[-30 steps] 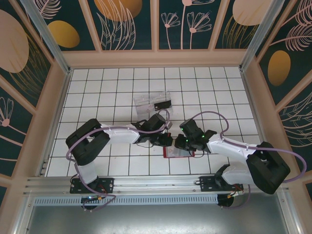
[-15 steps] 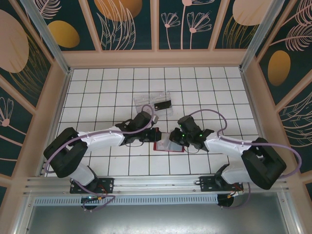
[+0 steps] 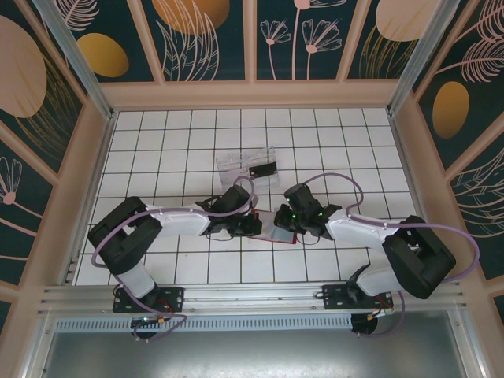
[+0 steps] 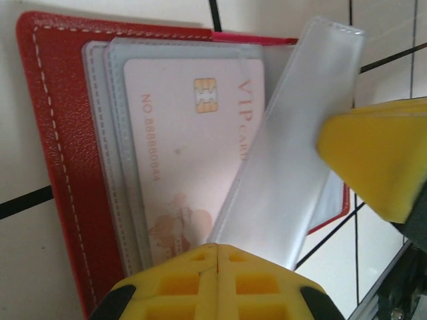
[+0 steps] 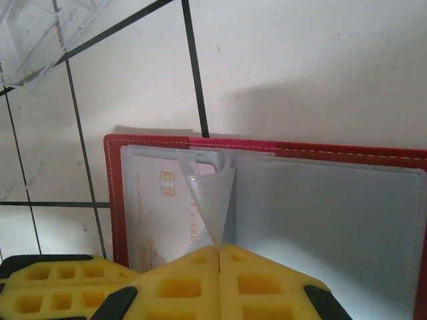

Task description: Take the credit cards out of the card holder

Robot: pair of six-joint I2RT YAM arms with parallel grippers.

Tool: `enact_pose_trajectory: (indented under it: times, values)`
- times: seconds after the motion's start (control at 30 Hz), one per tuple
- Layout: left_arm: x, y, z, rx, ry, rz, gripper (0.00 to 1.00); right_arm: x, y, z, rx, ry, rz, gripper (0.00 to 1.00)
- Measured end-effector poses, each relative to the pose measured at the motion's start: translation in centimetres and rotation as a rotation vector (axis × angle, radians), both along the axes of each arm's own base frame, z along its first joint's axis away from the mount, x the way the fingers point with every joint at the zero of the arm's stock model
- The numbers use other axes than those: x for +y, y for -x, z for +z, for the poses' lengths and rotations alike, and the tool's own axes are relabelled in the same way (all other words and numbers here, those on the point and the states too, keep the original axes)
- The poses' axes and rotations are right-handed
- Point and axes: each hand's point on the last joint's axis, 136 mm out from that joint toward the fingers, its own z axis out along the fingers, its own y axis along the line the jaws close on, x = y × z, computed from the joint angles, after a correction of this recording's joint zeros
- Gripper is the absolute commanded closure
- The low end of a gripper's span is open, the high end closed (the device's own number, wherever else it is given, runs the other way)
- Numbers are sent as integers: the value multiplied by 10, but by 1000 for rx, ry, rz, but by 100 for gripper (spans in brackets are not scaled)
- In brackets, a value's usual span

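Note:
The red card holder (image 3: 280, 236) lies open on the tiled floor between both grippers. In the left wrist view its red cover (image 4: 60, 167) frames clear sleeves, and one sleeve holds a pale pink credit card (image 4: 180, 153) with a gold chip. My right gripper (image 5: 219, 248) is shut on one clear sleeve (image 5: 212, 193) and lifts it away from that card (image 5: 157, 213). The raised sleeve (image 4: 300, 167) stands tilted beside the right gripper's yellow finger (image 4: 373, 153). My left gripper (image 4: 217, 248) is shut, with its tips at the near edge of the card's sleeve. A dark card (image 3: 262, 169) lies in the tray.
A clear plastic compartment tray (image 3: 236, 164) sits a few tiles beyond the holder, its corner showing in the right wrist view (image 5: 40, 33). Wooden walls ring the white tiled floor. Both arms crowd the middle near the front.
The right gripper has closed onto a clear sleeve and lifted it. The holder has slid a little left and away. The left gripper swung left, then came back to the holder's left edge.

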Motion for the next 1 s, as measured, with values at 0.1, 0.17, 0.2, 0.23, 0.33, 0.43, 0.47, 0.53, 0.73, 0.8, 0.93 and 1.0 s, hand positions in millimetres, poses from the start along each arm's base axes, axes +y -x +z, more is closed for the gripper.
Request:
enact_pose_trajectory:
  times: [0.1, 0.17, 0.2, 0.23, 0.33, 0.43, 0.47, 0.53, 0.73, 0.8, 0.93, 1.0]
  values:
    - [2, 0, -3, -1, -15, -1, 100, -4, 0, -2, 2, 19, -6, 93]
    - [4, 1, -6, 0, -27, -4, 100, -8, 2, -4, 2, 41, -6, 91]
    - [4, 1, -8, 4, -33, -6, 100, -12, 2, -4, 2, 57, -10, 88]
    - [4, 1, -9, 5, -35, -9, 100, -16, 3, -5, 1, 77, -16, 86]
    - [3, 0, -8, -4, -35, -16, 100, -34, 7, -4, -5, 151, -40, 80]
    - [2, 0, -9, -6, -40, -25, 100, -50, 10, 3, -26, 206, -58, 75]
    - [2, -1, -8, -7, -41, -27, 100, -53, 10, 7, -35, 213, -65, 75]
    - [1, -1, -8, -9, -44, -31, 100, -57, 9, 16, -56, 213, -77, 74]
    - [2, -3, -8, -18, -55, -33, 100, -50, 1, 39, -99, 167, -83, 72]
    - [3, -5, -7, -26, -64, -28, 100, -44, 1, 44, -99, 135, -69, 72]
    - [10, -11, 4, -73, -92, -8, 100, -22, 3, 48, -71, 29, -12, 72]
    - [11, -16, 14, -106, -99, 1, 100, -9, 3, 46, -53, -18, 21, 73]
